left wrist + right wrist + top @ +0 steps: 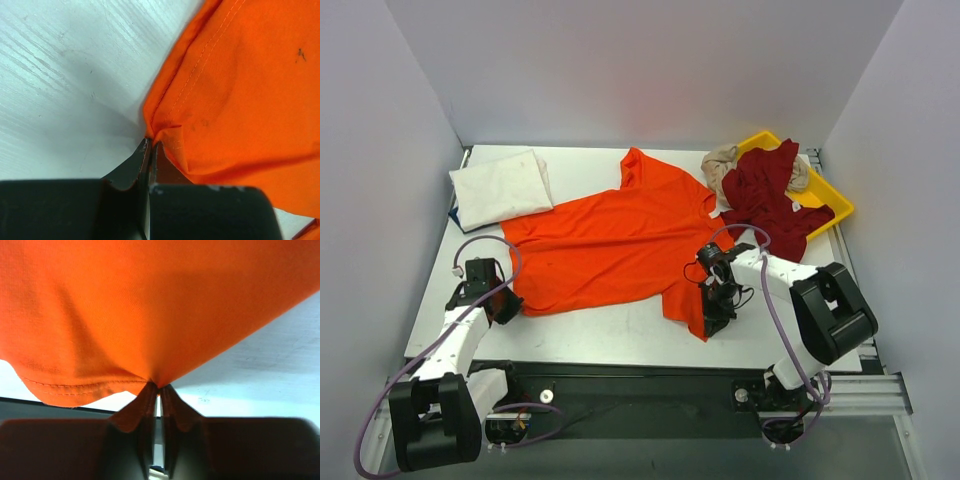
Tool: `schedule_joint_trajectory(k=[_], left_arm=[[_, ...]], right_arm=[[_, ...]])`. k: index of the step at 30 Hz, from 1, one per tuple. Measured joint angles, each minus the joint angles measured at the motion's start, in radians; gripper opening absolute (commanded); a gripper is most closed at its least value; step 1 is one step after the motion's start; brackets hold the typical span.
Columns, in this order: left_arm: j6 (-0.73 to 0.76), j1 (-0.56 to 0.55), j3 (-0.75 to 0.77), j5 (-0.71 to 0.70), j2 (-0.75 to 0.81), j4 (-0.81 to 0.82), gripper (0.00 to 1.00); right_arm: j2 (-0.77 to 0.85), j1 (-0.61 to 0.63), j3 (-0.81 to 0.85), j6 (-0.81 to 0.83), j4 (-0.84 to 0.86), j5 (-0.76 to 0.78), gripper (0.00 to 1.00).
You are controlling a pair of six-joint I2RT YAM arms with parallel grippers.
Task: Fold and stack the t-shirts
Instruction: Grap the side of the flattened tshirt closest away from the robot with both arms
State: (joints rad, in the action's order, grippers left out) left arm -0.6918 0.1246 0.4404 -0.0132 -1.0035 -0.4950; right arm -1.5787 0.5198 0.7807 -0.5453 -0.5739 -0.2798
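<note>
Orange t-shirt lies spread flat across the surface, between the two arms. Left hand is clenched on the stitched hem corner at the shirt's left edge. Right hand is clenched on a pinched fold beside the right hem. Fabric is bright and mostly smooth, puckering at each grip.

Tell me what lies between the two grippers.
The orange shirt, spread flat, spans the whole stretch; the left gripper and right gripper each pinch an edge of it. The top view shows this.
</note>
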Motion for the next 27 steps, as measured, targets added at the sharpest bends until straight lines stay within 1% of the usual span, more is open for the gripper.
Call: schedule_joint_trajectory(k=[1,16,22,27], left_arm=[[0.001,0.0,0.0,0.0,0.0,0.002,0.0],[0.024,0.0,0.0,0.067,-0.021,0.03,0.0],[0.019,0.0,0.0,0.074,-0.019,0.023,0.0],[-0.004,0.0,0.023,0.076,0.029,-0.04,0.0]], right_arm=[[-0.003,0.0,0.002,0.002,-0.005,0.001,0.0],[0.009,0.012,0.006,0.023,-0.017,0.02,0.0],[0.079,0.012,-0.002,0.018,-0.056,0.024,0.0],[0.127,0.012,0.013,0.019,-0.119,0.026,0.0]])
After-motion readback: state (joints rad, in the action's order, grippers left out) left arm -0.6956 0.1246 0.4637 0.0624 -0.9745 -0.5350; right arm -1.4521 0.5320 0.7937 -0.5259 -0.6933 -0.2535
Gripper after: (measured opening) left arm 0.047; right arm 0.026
